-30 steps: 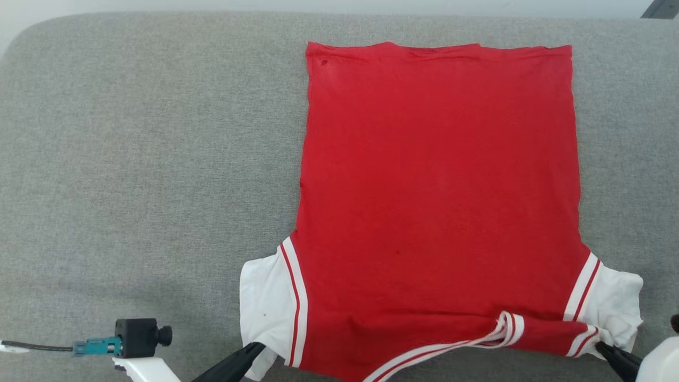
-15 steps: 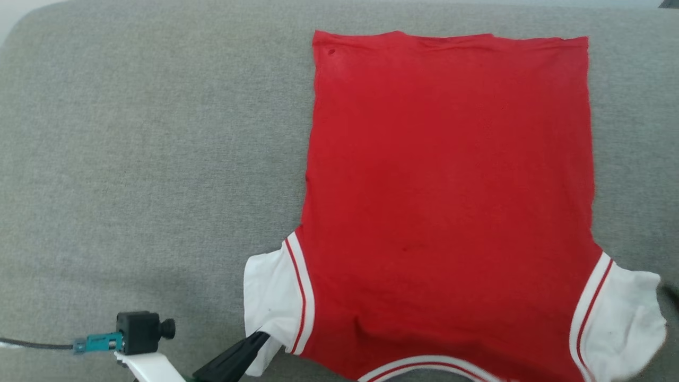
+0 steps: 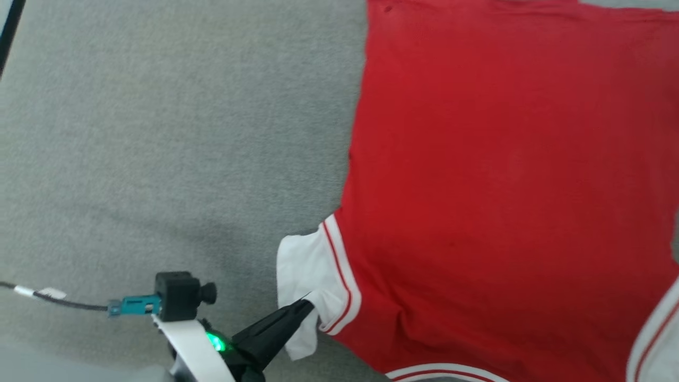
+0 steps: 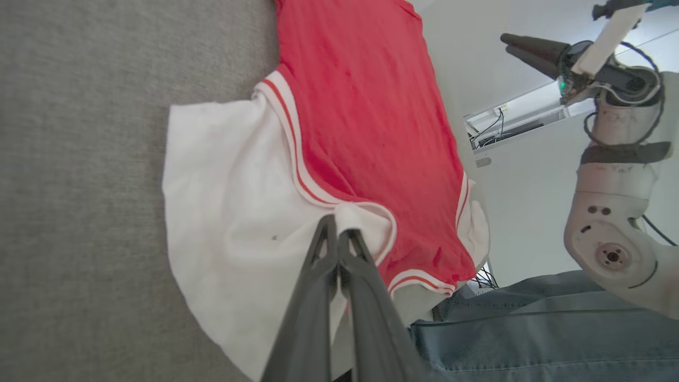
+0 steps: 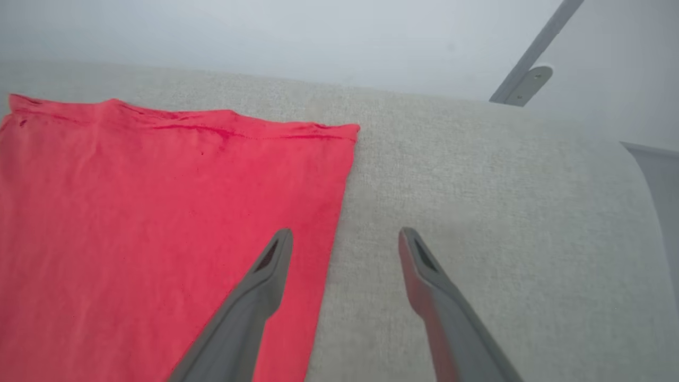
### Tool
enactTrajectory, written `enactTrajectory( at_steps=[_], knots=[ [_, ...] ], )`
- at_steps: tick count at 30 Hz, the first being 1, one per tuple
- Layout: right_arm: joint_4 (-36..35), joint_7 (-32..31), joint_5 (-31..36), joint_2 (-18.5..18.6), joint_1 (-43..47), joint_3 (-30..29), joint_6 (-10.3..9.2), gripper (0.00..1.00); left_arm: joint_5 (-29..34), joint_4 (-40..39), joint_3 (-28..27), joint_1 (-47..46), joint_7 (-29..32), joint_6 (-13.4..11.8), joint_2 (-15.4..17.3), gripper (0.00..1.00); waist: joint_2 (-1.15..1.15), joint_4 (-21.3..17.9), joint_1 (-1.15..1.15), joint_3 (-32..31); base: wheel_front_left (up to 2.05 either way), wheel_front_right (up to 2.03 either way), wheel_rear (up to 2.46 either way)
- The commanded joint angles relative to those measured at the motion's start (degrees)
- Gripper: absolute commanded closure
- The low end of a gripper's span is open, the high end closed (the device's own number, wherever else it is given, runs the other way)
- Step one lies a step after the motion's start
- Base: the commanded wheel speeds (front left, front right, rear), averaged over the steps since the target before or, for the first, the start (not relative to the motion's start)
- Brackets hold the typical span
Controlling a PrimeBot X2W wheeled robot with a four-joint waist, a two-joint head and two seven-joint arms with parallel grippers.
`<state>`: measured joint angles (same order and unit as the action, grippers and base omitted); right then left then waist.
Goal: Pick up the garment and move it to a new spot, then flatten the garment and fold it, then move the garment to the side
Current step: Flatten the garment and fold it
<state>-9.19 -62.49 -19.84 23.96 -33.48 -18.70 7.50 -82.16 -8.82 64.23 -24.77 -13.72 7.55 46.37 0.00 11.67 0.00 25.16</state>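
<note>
Head view: the garment (image 3: pixel 504 185), red with white, red-striped trim, lies spread flat on the grey upholstered surface (image 3: pixel 159 132) and covers the right half of the frame, its hem toward the top edge and its neckline trim at the bottom edge. A white sleeve (image 3: pixel 302 265) projects from its near left corner. The left gripper (image 3: pixel 306 306) rises from the lower edge, its dark fingers pressed together on the near edge of that sleeve, where the cloth is gathered into a small fold. A black wrist camera (image 3: pixel 177 289) with a teal connector and a cable (image 3: pixel 63 301) sits on the arm just beside it, and a green light (image 3: pixel 215 342) glows at the gripper's base. Left wrist view: the two fingers meet at their tips on the white cloth of the sleeve beside its striped trim, pinching it; the red body stretches away beyond. The right gripper (image 4: pixel 506 44) shows at the upper right on its pale arm (image 4: pixel 610 212), raised well apart from the cloth, and blue denim fabric (image 4: pixel 530 329) fills the lower right. Right wrist view: the right gripper's fingers stand wide apart and hold nothing, one seen against the garment's red side edge, the other against bare grey upholstery. The hem runs across the upper left, and a grey metal bracket (image 5: pixel 530 74) stands against the pale wall beyond.
</note>
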Motion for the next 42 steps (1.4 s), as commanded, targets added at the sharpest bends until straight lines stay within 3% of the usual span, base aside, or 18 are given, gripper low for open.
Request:
enactTrajectory(
  at_steps=[1,7,22,23,25,26,34,42],
  knots=[
    [4.3,0.3,2.6,0.3,-3.6,0.0,-0.02,0.00,0.0,0.0,1.1,-1.7,-0.5,-0.1,-0.6,1.00,0.00,2.6,0.00,2.0,0.00,0.00,0.00],
    [16.1,-0.7,9.9,1.5,-13.1,-0.5,-0.02,0.00,-1.3,-0.1,3.1,-4.7,-1.1,-0.1,-1.2,1.00,0.00,4.8,0.00,5.0,0.00,0.00,0.00],
    [26.8,1.1,15.2,-2.1,-19.7,-0.8,-0.01,0.00,-1.9,-0.2,5.4,-9.2,-1.6,-0.1,-1.9,1.00,0.00,5.1,0.00,9.0,0.00,0.00,0.00],
    [27.3,0.9,15.3,-2.4,-19.5,-0.9,-0.01,0.16,-1.9,-0.2,5.4,-9.3,-1.6,-0.1,-1.9,1.00,0.00,5.0,0.00,9.0,0.00,0.00,0.00],
    [28.0,1.3,15.1,-3.0,-19.3,-1.3,-0.01,0.94,-1.9,-0.1,5.1,-9.4,-1.6,-0.1,-2.0,1.00,0.00,4.8,0.00,8.9,0.00,0.00,0.00],
    [28.3,1.6,15.1,-3.2,-19.3,-1.8,-0.01,1.00,-1.9,-0.1,5.0,-9.3,-1.6,-0.1,-1.9,1.00,0.00,4.6,0.00,8.8,0.00,0.00,0.00],
    [26.2,4.2,10.6,-2.1,-15.0,-0.6,-0.02,1.00,-2.0,1.5,2.4,-5.9,-1.6,-0.1,-1.9,1.00,0.00,2.6,0.00,3.2,0.00,0.00,0.00],
    [12.6,-3.2,-2.2,3.8,4.2,2.1,-0.02,1.00,-2.3,2.8,-0.9,-0.2,-1.5,-0.1,-1.4,1.00,0.00,0.1,0.00,-3.5,0.00,0.00,0.00]
  ],
)
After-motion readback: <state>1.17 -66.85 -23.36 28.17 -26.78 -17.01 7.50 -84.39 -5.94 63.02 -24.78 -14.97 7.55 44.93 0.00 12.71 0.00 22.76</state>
